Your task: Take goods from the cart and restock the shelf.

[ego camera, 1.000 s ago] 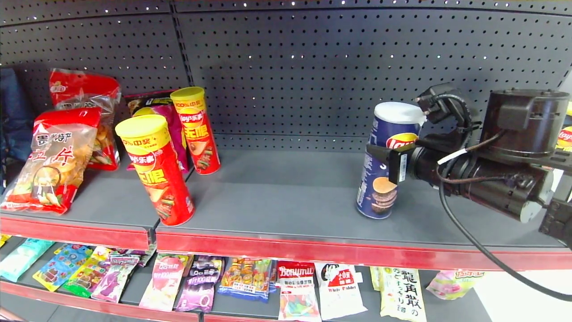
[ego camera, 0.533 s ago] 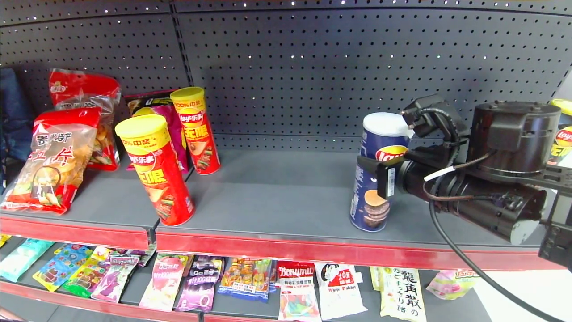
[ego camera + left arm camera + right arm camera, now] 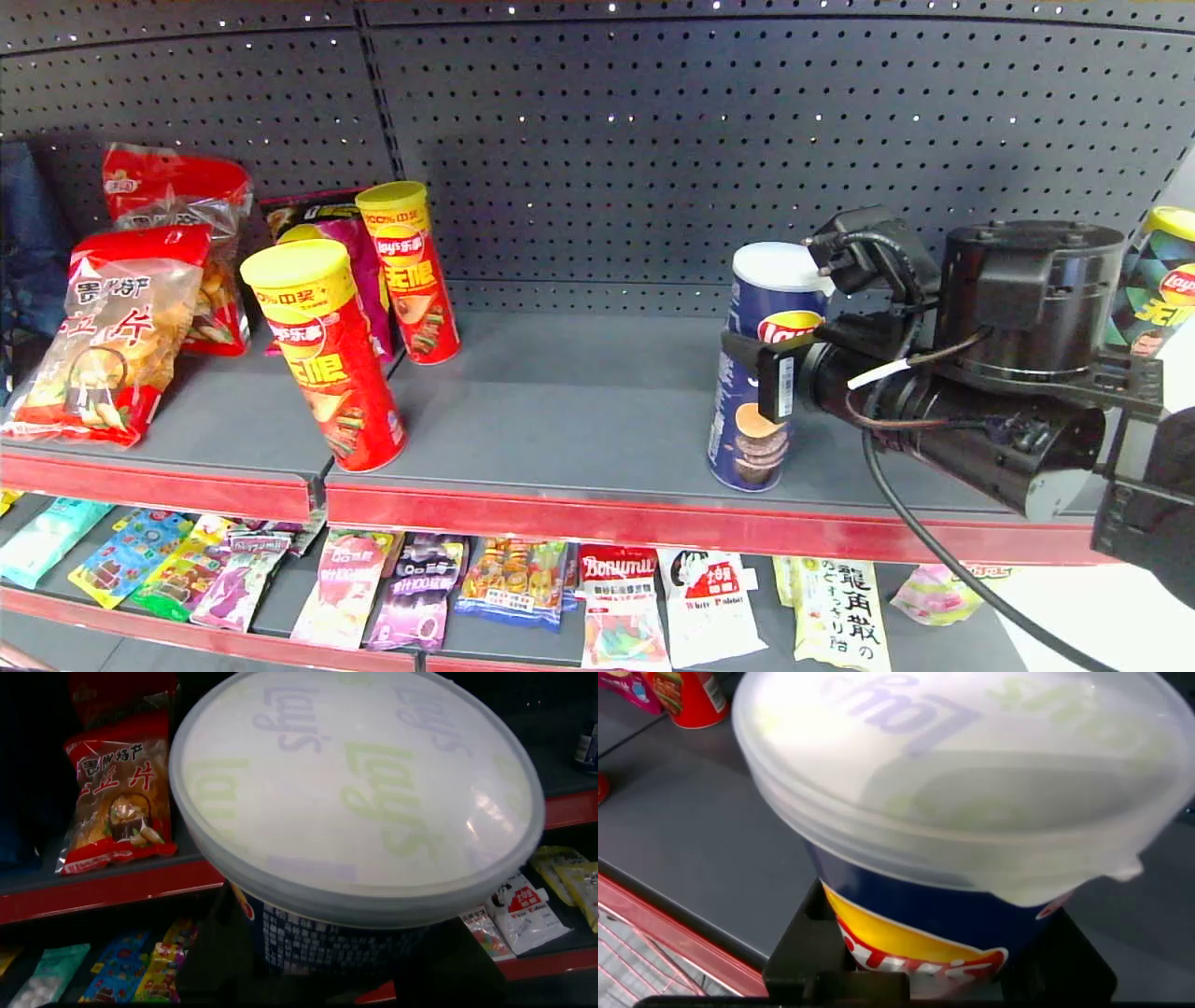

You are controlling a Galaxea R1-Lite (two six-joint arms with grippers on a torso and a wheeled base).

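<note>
Firmly clamped mid-body on the blue can (image 3: 752, 448): right gripper (image 3: 752, 369). Can nearly upright, base down at the grey shelf (image 3: 579, 411), close to its red front edge (image 3: 607, 518); contact hard to tell. Well to the left, red cans (image 3: 327, 359) and snack bags (image 3: 112, 327) before dark pegboard (image 3: 653, 140). Below, flat packets (image 3: 523, 579) in a row on a lower shelf. Left gripper (image 3: 327, 975) closed round a second can (image 3: 355, 793), out in front of the shelving.

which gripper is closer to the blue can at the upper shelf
Right. The right gripper is clamped around the blue can. The left gripper holds another can out in front of the shelf, apart from it.
</note>
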